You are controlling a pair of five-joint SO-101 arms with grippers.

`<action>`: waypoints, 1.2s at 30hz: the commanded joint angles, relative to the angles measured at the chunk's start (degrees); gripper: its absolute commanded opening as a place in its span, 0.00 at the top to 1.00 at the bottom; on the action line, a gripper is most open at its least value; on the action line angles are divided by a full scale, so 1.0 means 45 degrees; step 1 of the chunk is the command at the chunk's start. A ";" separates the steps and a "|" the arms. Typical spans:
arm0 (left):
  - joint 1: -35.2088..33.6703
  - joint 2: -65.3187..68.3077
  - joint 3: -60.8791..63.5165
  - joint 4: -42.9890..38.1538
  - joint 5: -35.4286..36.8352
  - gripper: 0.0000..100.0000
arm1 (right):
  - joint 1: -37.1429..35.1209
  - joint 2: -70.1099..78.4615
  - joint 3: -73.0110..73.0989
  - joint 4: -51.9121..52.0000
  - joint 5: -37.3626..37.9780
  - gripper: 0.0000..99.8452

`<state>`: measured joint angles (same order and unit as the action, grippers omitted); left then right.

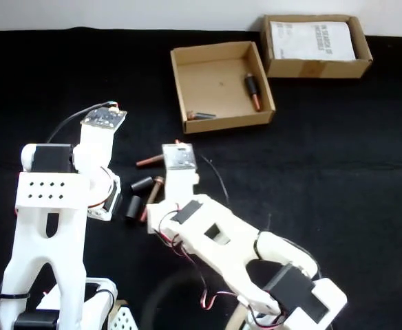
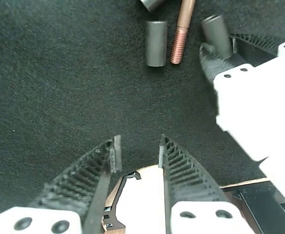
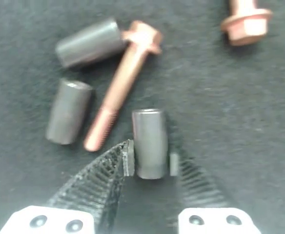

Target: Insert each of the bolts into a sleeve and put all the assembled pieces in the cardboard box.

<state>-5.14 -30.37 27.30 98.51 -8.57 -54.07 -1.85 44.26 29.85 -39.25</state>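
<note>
My right gripper [image 3: 150, 162] is closing on the near end of a dark sleeve [image 3: 150, 131] that lies on the black mat. Beside it lie a copper bolt [image 3: 120, 92] and two more sleeves [image 3: 89, 43] [image 3: 68, 112]; a second bolt's head [image 3: 245, 22] sits farther off. My left gripper [image 2: 138, 146] hangs open over bare mat, short of a sleeve [image 2: 156, 43] and a bolt [image 2: 181, 34]. In the high view the loose bolts [image 1: 149, 161] [image 1: 153, 189] and sleeves [image 1: 141, 184] lie between the arms. The cardboard box [image 1: 187, 62] holds two assembled pieces [image 1: 254, 91] [image 1: 201, 115].
A second cardboard box [image 1: 311, 67] with a printed sheet in it stands at the back right, touching the first box. Black mat [image 1: 339, 172] covers the table, with open room to the right of the arms.
</note>
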 commanded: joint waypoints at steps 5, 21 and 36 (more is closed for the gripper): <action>0.0107 0.0029 -0.0361 -0.0039 -0.0098 0.86 | -0.0010 -0.0205 -0.0010 -0.0635 0.0234 0.97; 0.0479 0.0049 0.0713 -0.0039 -0.0078 0.86 | 0.4073 -0.4855 -0.1299 0.0811 0.0352 0.99; 0.0947 0.0029 0.1182 -0.2422 0.0000 0.86 | 0.5695 -1.0286 -0.1553 0.3096 0.0293 0.99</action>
<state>-2.07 -30.37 34.95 91.47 -8.57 -29.10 -40.70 40.66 42.33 -38.55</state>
